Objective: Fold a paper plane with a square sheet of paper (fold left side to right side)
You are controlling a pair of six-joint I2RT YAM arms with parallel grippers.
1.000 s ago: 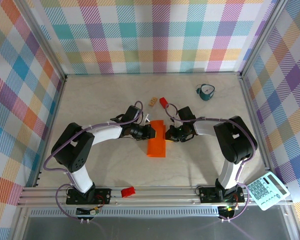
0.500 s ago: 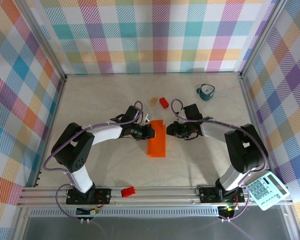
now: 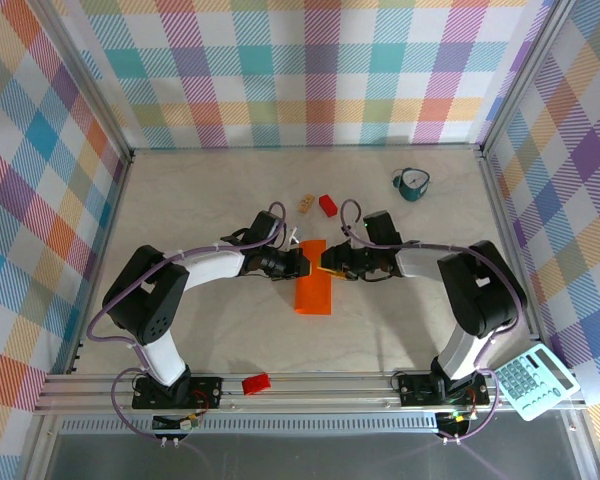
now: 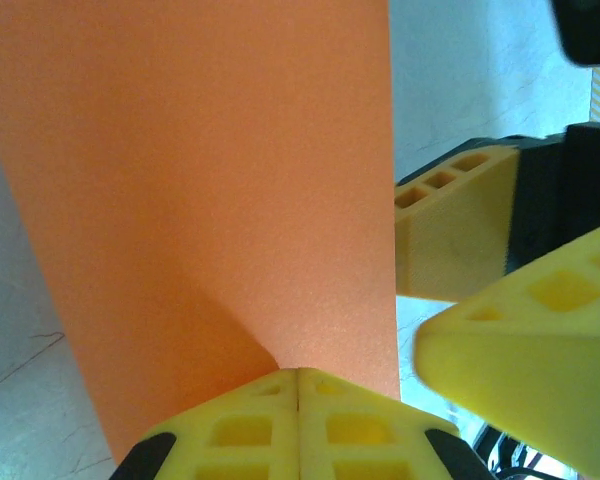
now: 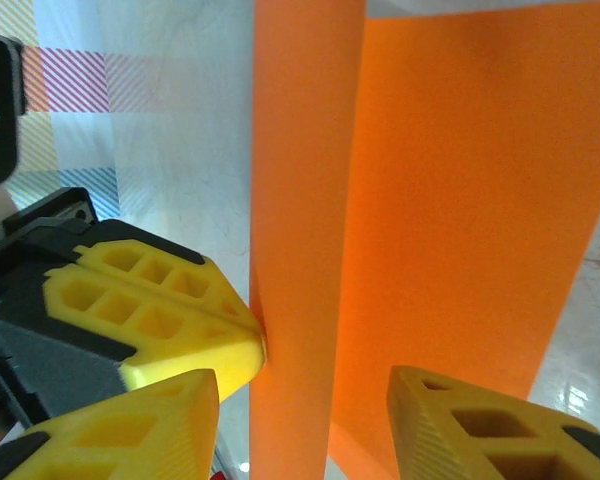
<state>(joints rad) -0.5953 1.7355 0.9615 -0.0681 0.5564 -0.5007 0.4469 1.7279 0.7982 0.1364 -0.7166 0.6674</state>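
Finding, left to right: the left gripper [image 3: 300, 263] has not shifted over the last second and stays with its fingers [image 4: 250, 430] pressed together on the upper left edge of the square sheet of paper [image 3: 314, 290]. The sheet lies mid-table [image 3: 200, 200] between the two arms as a narrow folded oblong, long side running near to far. The right gripper [image 3: 329, 262] is what has changed: it was shut at the sheet's right edge, drew off to the right, and has now come back in with its fingers [image 5: 480, 430] spread (closed on nothing), one on either side of a strip of paper standing raised off the flat layer. Judgement: this is a re-grip, not a finished step; the left-to-right fold looks made, but the raised strip is not yet taken. Pose: the left arm reaches forward and bends inward to the right, wrist low over the table; the right arm mirrors it, elbow out to the right, forearm pointing left, its fingertips close to the left gripper's at the sheet's far end
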